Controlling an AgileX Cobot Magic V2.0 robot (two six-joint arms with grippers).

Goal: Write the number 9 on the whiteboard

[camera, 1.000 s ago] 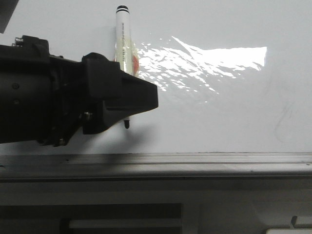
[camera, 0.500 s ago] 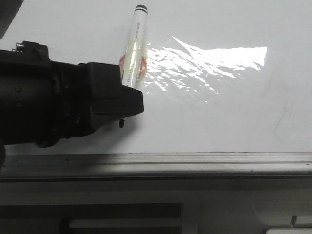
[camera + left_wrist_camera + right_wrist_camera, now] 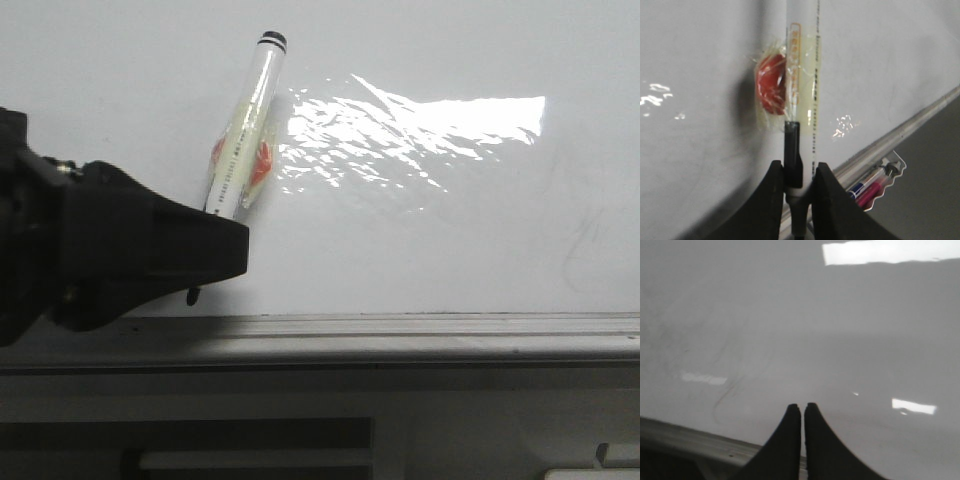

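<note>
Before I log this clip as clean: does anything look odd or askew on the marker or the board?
Yes. The marker clamped in the left gripper leans tilted, and a red lump is taped to its barrel under clear wrap. No black line shows on the whiteboard, only faint grey smudges.

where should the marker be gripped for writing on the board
Low on the barrel just above the tip, as the left tool holds the marker now: fingers pinch from both sides across its narrow round width, leaving the taped red piece and the long upper barrel free.
</note>
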